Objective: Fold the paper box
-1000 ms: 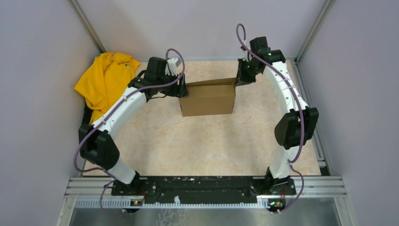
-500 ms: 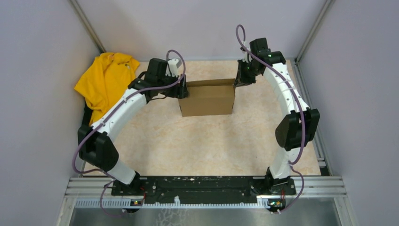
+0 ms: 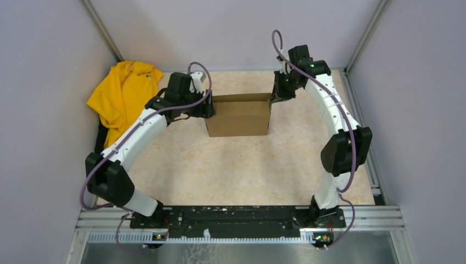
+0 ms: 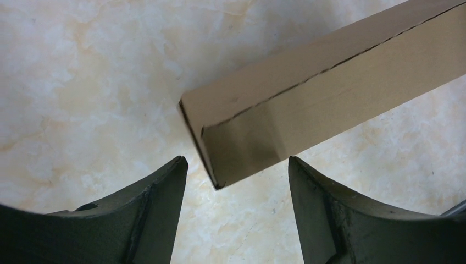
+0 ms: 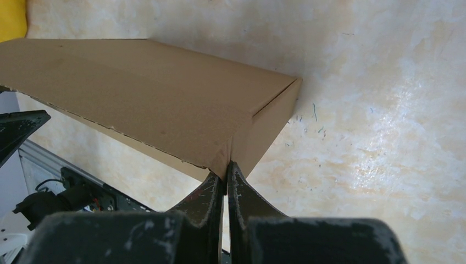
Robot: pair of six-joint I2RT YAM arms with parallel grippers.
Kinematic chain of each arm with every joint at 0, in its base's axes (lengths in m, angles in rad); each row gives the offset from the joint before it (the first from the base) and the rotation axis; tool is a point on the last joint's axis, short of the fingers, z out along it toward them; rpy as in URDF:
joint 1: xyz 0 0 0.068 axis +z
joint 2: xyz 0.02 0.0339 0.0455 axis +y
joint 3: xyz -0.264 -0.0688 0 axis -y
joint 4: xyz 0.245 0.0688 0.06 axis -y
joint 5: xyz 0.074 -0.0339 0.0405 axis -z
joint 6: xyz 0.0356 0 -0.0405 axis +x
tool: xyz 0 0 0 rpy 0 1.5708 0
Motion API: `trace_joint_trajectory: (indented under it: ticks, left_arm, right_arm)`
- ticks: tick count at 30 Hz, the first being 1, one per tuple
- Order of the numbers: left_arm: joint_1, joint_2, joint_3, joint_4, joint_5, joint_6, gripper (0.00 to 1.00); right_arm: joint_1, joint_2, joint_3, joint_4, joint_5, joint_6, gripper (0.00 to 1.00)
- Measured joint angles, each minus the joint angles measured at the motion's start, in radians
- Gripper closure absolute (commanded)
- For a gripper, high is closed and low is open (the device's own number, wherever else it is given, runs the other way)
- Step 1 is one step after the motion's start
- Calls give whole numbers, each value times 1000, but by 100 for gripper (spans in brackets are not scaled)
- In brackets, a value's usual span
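In the left wrist view the paper box [image 4: 308, 110] shows one corner only, the rest running off the right side, and the fingers of the left gripper [image 4: 236, 162] are cut off below. In the right wrist view the box's other end leaves the picture, the yellow cloth [image 5: 12, 19] is a sliver, and whether the closed right gripper [image 5: 226, 168] pinches cardboard cannot be told. From above, both wrists hide their fingertips
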Motion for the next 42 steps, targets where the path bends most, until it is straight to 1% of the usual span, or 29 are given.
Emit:
trace_joint_trajectory:
  ticks: [10, 12, 15, 18, 23, 26, 32, 36, 42]
  left_arm:
    - [53, -18, -62, -43, -69, -18, 26]
    - [58, -37, -66, -46, -74, -22, 30]
    - [61, -77, -66, -48, -70, -30, 40]
    - [61, -106, -48, -51, -29, -39, 48]
    - [49, -112, 11, -50, 69, -77, 53]
    - [21, -109, 41, -49, 99, -98, 54]
    - [-79, -71, 91, -21, 115, -142, 59]
    - [-168, -24, 98, 10, 81, -161, 61]
    - [-242, 47, 98, 45, 14, -168, 63]
  right_arm:
    - [2, 0, 0, 0, 0, 0, 100]
    - [2, 0, 0, 0, 0, 0, 100]
    - [2, 0, 0, 0, 0, 0, 100]
    - [2, 0, 0, 0, 0, 0, 100]
    - [3, 0, 0, -1, 1, 0, 100]
    - [4, 0, 0, -2, 1, 0, 100]
    - [5, 0, 0, -2, 2, 0, 100]
    - [19, 0, 7, -7, 37, -2, 100]
    - [43, 2, 16, -18, 71, -8, 100]
